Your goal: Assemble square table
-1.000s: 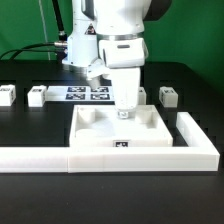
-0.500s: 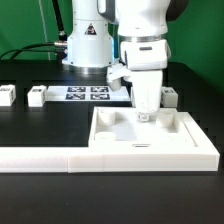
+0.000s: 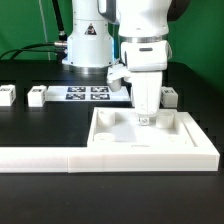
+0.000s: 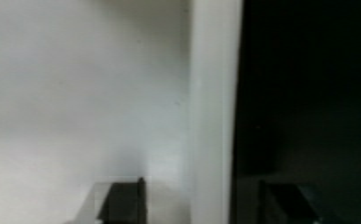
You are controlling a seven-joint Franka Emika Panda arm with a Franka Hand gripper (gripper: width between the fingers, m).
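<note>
**Three legs loose, one slab in the barrier's corner**

One white plastic slab (image 3: pixel 120 138), square with a raised rim, lies flat on the matte black table (image 3: pixel 40 125). It sits in the corner of the long white L-shaped barrier (image 3: pixel 60 158), its front edge along the barrier's long arm and its side toward the exterior view's right next to the short arm. Both are smooth, hard-looking white plastic with blunt, boxy edges. A faint pale marking shows on the slab's front wall (too small to read).

One gripper (image 3: pixel 146 120) reaches straight down from the glossy white arm to the slab's far rim. In the wrist view the gripper (image 4: pixel 203 198) shows two dark fingers (image 4: pixel 124 200) standing slightly apart, one over the slab's pale floor (image 4: pixel 70 100) and the other over the black table, with the raised rim (image 4: pixel 212 100) running between them. The hand is nearly closed and pinches the rim.

Three short white block legs can be counted, each with dark tags. Two stand well apart from the slab at the exterior view's left (image 3: pixel 8 95) (image 3: pixel 37 96). The third (image 3: pixel 168 97) stands just behind the slab's far rim, at the exterior view's right of the gripper.

One marker board (image 3: pixel 88 93), thin and flat with four black square tags, lies near the arm's base.
</note>
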